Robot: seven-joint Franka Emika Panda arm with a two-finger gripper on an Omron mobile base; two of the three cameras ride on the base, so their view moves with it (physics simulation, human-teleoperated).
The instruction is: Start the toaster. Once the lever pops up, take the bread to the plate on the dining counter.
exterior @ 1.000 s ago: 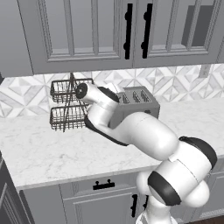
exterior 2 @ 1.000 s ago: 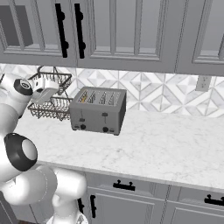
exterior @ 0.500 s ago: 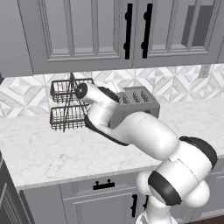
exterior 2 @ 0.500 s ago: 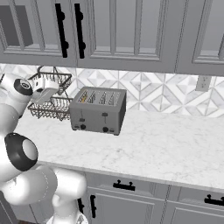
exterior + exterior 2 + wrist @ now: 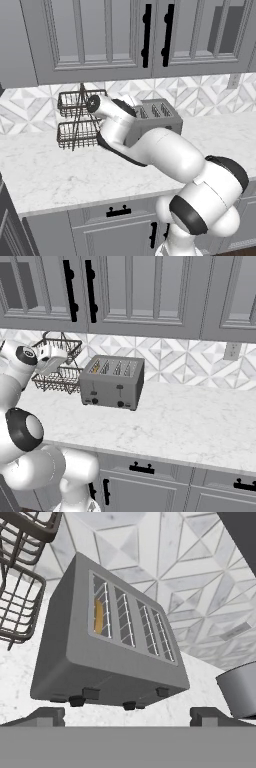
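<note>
The silver-grey toaster [image 5: 159,116] [image 5: 113,381] stands on the marble worktop against the patterned tiles. In the hand view the toaster [image 5: 75,657] is close ahead, its four slots and front facing me. A tan slice of bread [image 5: 99,617] sits deep in the leftmost slot. Two dark levers [image 5: 90,693] and small knobs line the front's lower edge. My gripper [image 5: 129,717] is open, fingertips [image 5: 47,715] wide apart, a short way in front of the toaster and touching nothing. The hand [image 5: 51,360] hovers left of the toaster by the rack. The plate and the dining counter are out of view.
A black two-tier wire basket rack [image 5: 75,122] [image 5: 59,375] [image 5: 20,587] stands just left of the toaster. Grey wall cabinets [image 5: 130,291] hang low above the worktop [image 5: 190,421]. A wall outlet [image 5: 231,351] sits at the right.
</note>
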